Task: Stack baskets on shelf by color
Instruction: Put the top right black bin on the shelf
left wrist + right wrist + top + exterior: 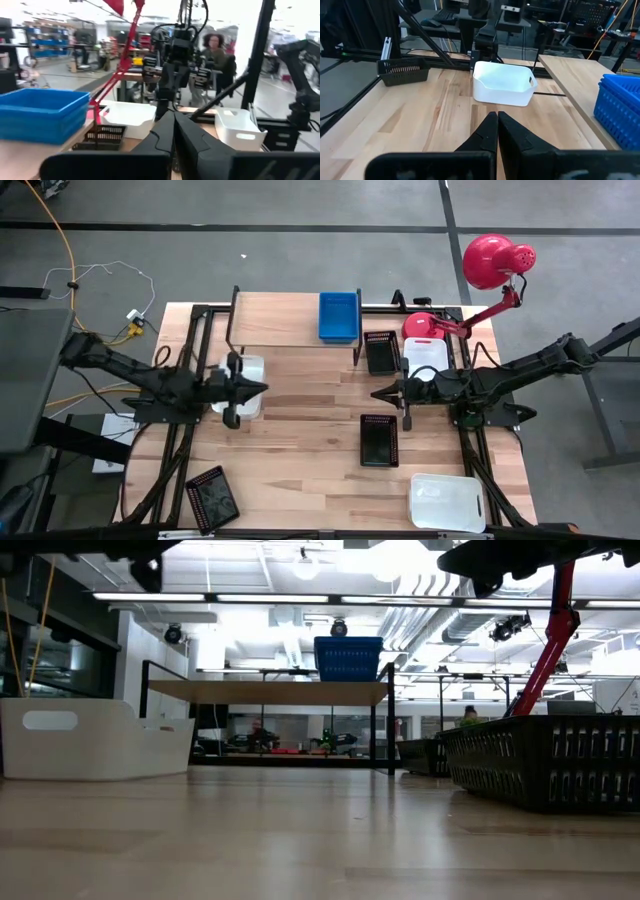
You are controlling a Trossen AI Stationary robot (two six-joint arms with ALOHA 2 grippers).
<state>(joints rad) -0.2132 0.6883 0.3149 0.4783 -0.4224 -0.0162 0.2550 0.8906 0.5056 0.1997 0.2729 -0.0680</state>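
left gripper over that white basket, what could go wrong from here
1. The left gripper is shut above the white basket with nothing visibly in its fingers; it may have missed the rim and lift empty.
2. The shelf legs stand close behind that basket, so a lift could clip them.
3. The blue basket sits at the shelf's right end; a careless placement could nudge it.

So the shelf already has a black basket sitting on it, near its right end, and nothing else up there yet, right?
Not quite: the basket on the shelf is blue, not black, as the high view shows. It does sit near the right end, and nothing else is on the shelf.
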